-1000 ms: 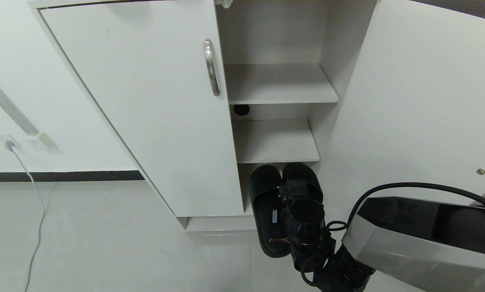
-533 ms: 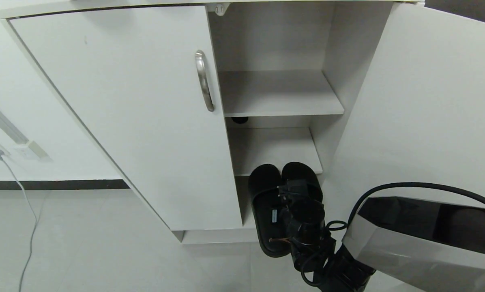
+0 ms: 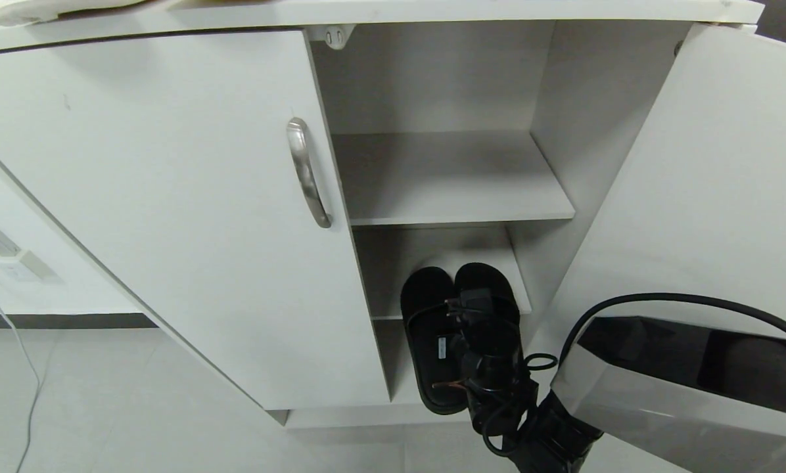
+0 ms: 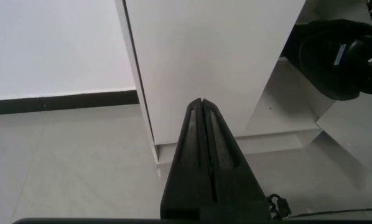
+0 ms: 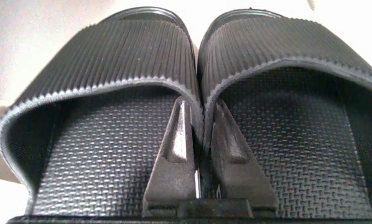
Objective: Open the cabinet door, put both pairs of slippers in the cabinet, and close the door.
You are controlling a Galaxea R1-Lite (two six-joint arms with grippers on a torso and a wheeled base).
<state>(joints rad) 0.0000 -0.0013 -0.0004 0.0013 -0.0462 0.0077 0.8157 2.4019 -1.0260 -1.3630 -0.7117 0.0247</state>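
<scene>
Gripping a pair of black rubber slide slippers [image 3: 429,322], the right gripper [image 3: 478,332] holds them side by side in front of the open right half of the white laminate cabinet [image 3: 432,10]. Right wrist view: the right gripper [image 5: 201,109] has its fingers [image 5: 181,134] pinched on the two ribbed straps where they meet. The toes point into the cabinet, about level with the lower white shelf [image 3: 426,253]; I cannot tell if they touch it. The upper white shelf [image 3: 445,177] sits above. The right white door [image 3: 708,184] is swung open. The left white door [image 3: 156,197] is closed and carries a curved silver metal handle [image 3: 307,172]. The left gripper [image 4: 201,143] is clamped together with nothing in it, low over the grey tiled floor [image 4: 68,162], facing the left door's bottom corner. The slippers [image 4: 332,56] also show there. A white wall socket [image 3: 15,266] with a grey cable [image 3: 18,341] is on the left.
</scene>
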